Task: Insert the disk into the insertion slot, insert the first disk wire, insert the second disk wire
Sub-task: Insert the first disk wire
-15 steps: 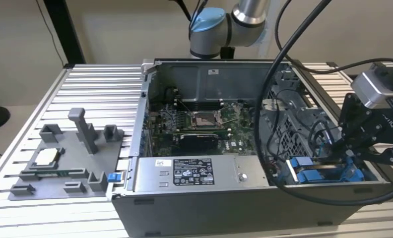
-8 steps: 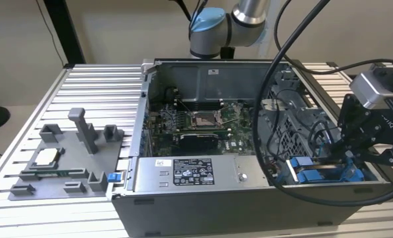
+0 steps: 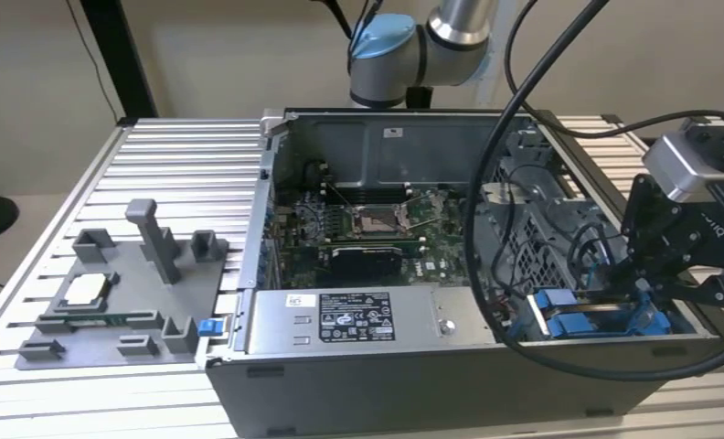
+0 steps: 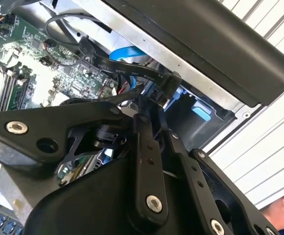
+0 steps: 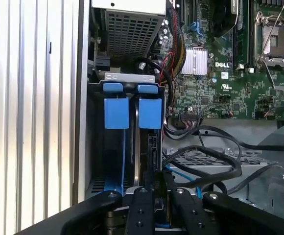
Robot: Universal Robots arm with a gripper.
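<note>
Evidently the gripper was pinched shut on the black disk wire, above the disk seated in the insertion slot at the exterior view's right. Plugging it well called for a square, straight, gentle push.

Arm: silver-grey tube, pale blue joint cap. Gripper: matt black, linked bars, silver screws at pivots. Grey camera box at wrist. Thick black cables trail off arm.
</note>
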